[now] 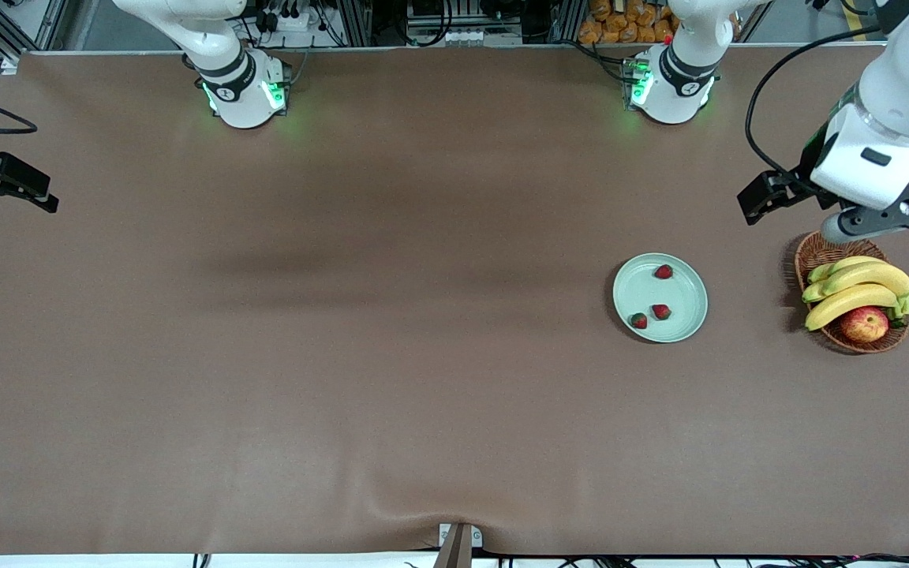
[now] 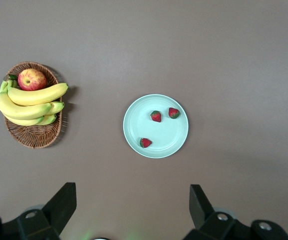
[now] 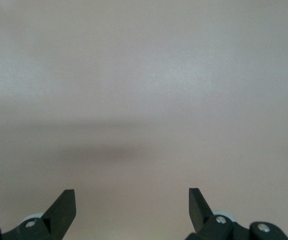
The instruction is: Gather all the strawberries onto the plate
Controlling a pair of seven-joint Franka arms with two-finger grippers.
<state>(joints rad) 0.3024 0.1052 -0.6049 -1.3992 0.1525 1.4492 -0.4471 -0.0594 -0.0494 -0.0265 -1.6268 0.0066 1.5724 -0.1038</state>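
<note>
Three strawberries lie in the pale mint-green plate (image 1: 680, 290): one (image 1: 663, 271) at the side farther from the front camera, and two (image 1: 661, 312) (image 1: 639, 320) close together nearer to it. In the left wrist view the plate (image 2: 168, 135) holds the same berries (image 2: 156, 116) (image 2: 173, 113) (image 2: 145, 143). My left gripper (image 1: 766, 201) (image 2: 134, 192) is open and empty, high in the air beside the basket's edge. My right gripper (image 1: 9, 189) (image 3: 132, 195) is open and empty, waiting over bare table at the right arm's end.
A brown wicker basket (image 1: 817, 256) (image 2: 34, 137) with bananas (image 1: 857, 288) and a red-yellow apple (image 1: 865, 324) stands beside the plate toward the left arm's end. Brown cloth covers the table.
</note>
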